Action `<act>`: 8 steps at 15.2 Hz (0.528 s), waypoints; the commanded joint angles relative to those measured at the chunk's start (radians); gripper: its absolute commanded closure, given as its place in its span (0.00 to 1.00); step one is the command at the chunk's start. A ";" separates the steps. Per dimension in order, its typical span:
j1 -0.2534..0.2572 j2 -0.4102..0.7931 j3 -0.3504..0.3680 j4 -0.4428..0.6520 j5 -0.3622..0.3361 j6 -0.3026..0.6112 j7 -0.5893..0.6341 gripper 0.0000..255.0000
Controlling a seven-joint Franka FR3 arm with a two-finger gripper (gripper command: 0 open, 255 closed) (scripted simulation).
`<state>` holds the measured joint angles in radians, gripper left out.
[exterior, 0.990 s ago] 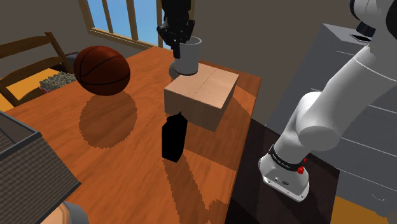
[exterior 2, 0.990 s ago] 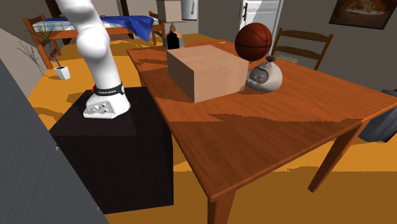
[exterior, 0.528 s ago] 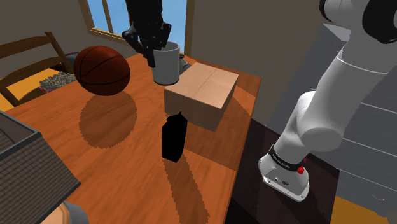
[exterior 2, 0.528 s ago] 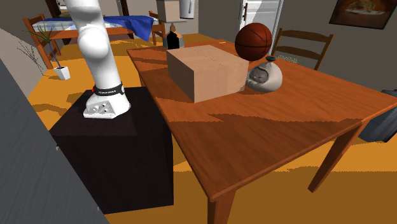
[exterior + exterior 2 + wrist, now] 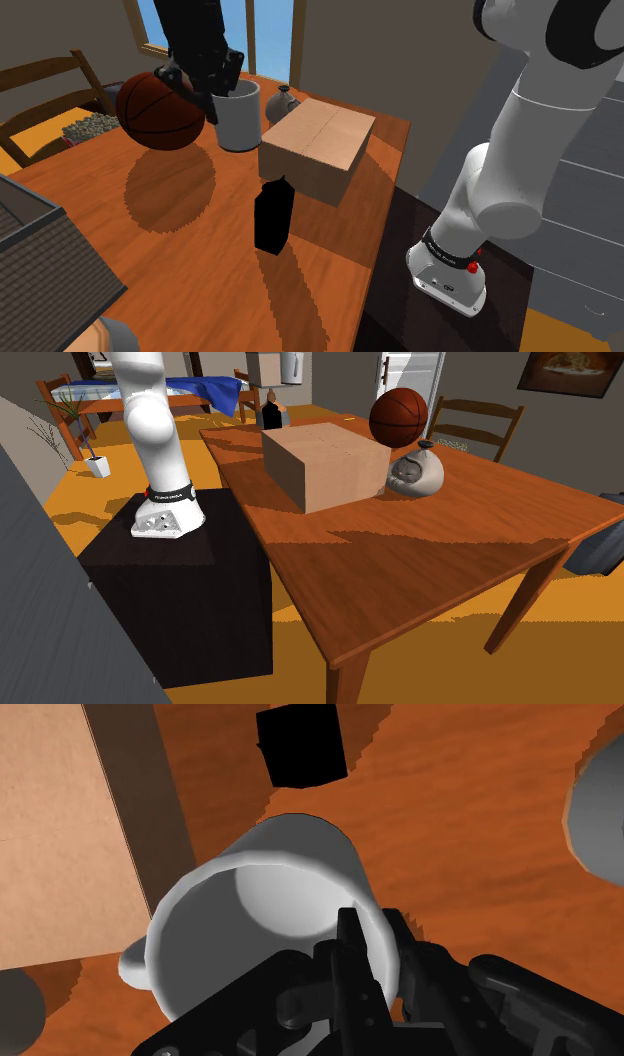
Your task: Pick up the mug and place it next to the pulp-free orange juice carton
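In the shoulder view's upper left, the tool [image 5: 375, 944] grips one white mug [image 5: 238, 118] by its rim, between one basketball [image 5: 160, 110] and one cardboard box [image 5: 318, 150]. One black carton [image 5: 272, 215] stands at centre, with bare surface [image 5: 180, 280] to its left.

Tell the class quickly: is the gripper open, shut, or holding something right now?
Gripper: shut on the white mug, pinching its rim wall, with the mug held above the table.
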<state>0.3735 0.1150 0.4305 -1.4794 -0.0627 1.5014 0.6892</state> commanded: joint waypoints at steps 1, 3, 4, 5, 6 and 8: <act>-0.002 -0.009 0.000 -0.038 0.004 0.031 0.000 1.00; -0.004 -0.015 -0.001 -0.072 0.006 0.059 -0.001 1.00; -0.004 -0.018 -0.002 -0.089 0.007 0.074 -0.001 1.00; -0.005 -0.020 -0.002 -0.105 0.008 0.088 -0.001 1.00; -0.006 -0.022 -0.003 -0.121 0.009 0.102 -0.002 1.00; -0.007 -0.025 -0.003 -0.152 0.010 0.130 -0.002 1.00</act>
<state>0.3666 0.0890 0.4274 -1.6187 -0.0521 1.6170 0.6865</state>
